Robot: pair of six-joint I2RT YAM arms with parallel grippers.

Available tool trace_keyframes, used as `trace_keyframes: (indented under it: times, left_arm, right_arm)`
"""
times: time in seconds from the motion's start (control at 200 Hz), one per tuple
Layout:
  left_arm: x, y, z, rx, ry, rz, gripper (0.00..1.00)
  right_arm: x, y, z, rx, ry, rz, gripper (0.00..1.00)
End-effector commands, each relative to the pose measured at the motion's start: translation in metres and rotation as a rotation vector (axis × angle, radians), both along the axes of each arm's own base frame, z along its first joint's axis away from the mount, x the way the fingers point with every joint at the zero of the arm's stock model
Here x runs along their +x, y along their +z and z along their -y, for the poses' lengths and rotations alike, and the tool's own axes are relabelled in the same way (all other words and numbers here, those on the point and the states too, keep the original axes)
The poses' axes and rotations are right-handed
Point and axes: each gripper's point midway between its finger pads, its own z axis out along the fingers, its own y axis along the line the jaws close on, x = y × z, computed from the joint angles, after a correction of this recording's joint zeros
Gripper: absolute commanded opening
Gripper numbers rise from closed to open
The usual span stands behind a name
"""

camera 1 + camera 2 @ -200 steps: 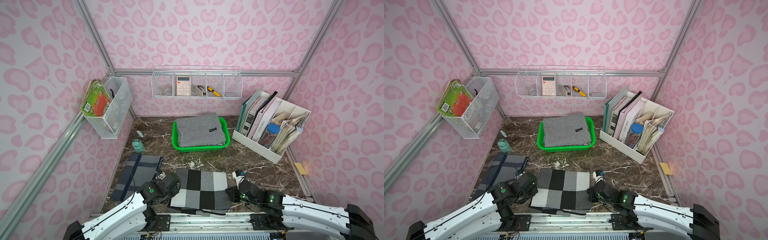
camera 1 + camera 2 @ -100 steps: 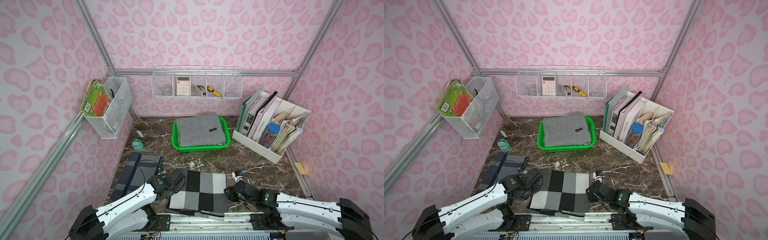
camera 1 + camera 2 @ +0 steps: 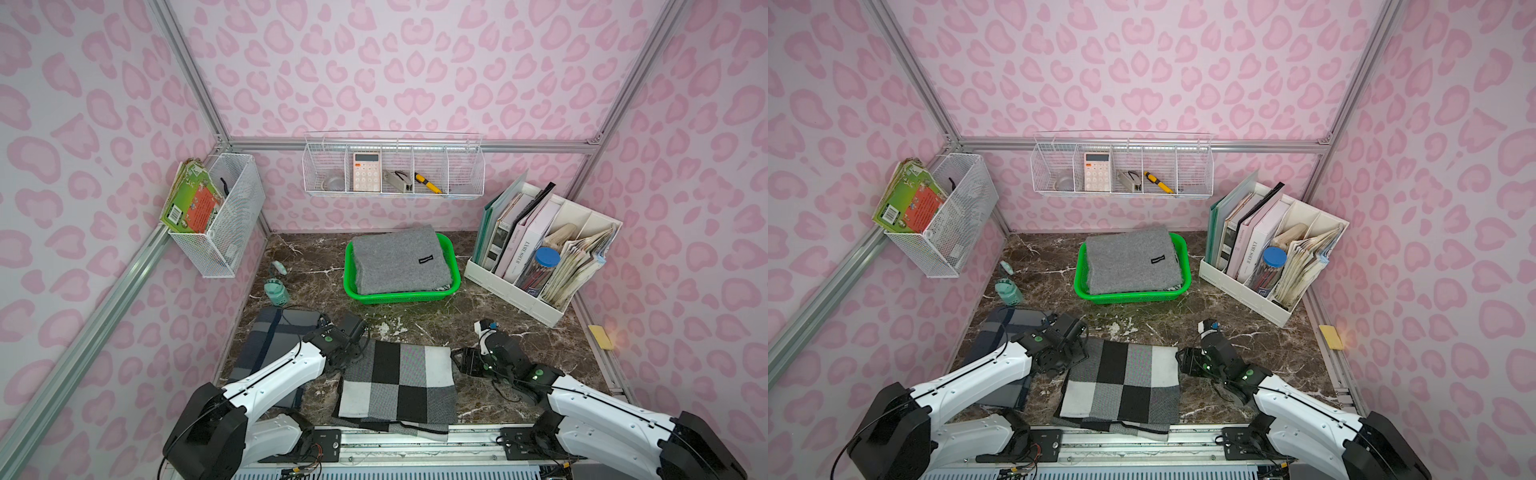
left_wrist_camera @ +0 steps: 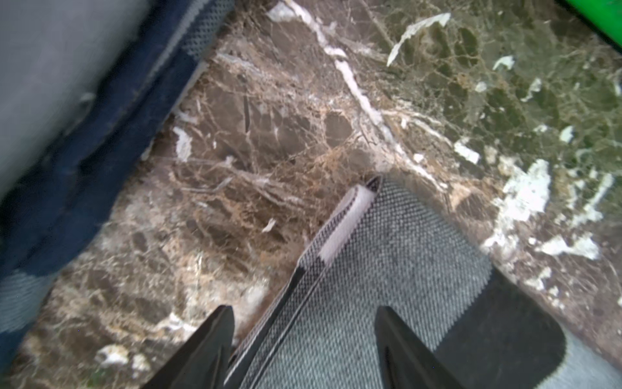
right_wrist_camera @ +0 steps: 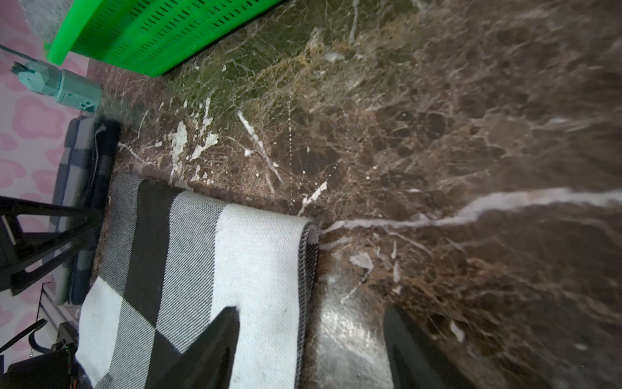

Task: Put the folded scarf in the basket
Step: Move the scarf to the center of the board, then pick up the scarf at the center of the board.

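Black-and-white checked scarf (image 3: 395, 382) lies folded at the marble table (image 3: 561, 332) front edge. The left gripper (image 4: 303, 310) and right gripper (image 5: 311, 310) straddle its far corners, jaws spread. Beyond, the green basket (image 3: 399, 297) holds a folded grey cloth (image 3: 399, 259).

The grey scarf (image 3: 397, 259) covers the floor of the basket (image 3: 401, 296) in both top views, and the print on its black label (image 3: 426, 260) is too small to read. The left arm (image 3: 286, 372) lies across the dark blue scarf (image 3: 270, 332) and hides its near part, and in the left wrist view that scarf is a blur. In the wrist views the picture's edge cuts off the fingers (image 4: 202, 353) of the left gripper (image 4: 303, 308) and the right gripper (image 5: 309, 308).
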Motion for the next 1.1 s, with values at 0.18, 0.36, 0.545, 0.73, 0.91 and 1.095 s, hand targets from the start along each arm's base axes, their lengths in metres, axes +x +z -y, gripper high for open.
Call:
trace_keyframes:
  times: [0.18,0.36,0.545,0.73,0.91,1.095]
  left_arm:
    - [0.013,-0.017,0.012,-0.032,-0.032,-0.037,0.69]
    - [0.006,-0.032,0.011,-0.041,-0.023,-0.075,0.64]
    - [-0.001,-0.041,0.012,-0.047,-0.021,-0.107,0.58]
    - [0.002,-0.042,0.018,-0.074,-0.039,-0.103,0.40]
    - [0.009,-0.022,0.024,-0.111,-0.080,-0.031,0.00]
    - [0.008,0.014,0.024,-0.171,-0.093,0.083,0.00]
  right_arm:
    - [0.006,-0.004,-0.026,0.024,0.090,-0.020,0.72]
    - [0.005,-0.022,-0.033,0.017,0.109,-0.083,0.69]
    - [0.001,-0.030,-0.038,0.023,0.111,-0.105,0.65]
    - [-0.001,-0.032,-0.044,0.013,0.128,-0.113,0.27]
    - [0.010,-0.008,-0.047,0.025,0.124,-0.039,0.00]
    - [0.024,0.054,-0.050,0.091,0.126,0.141,0.00]
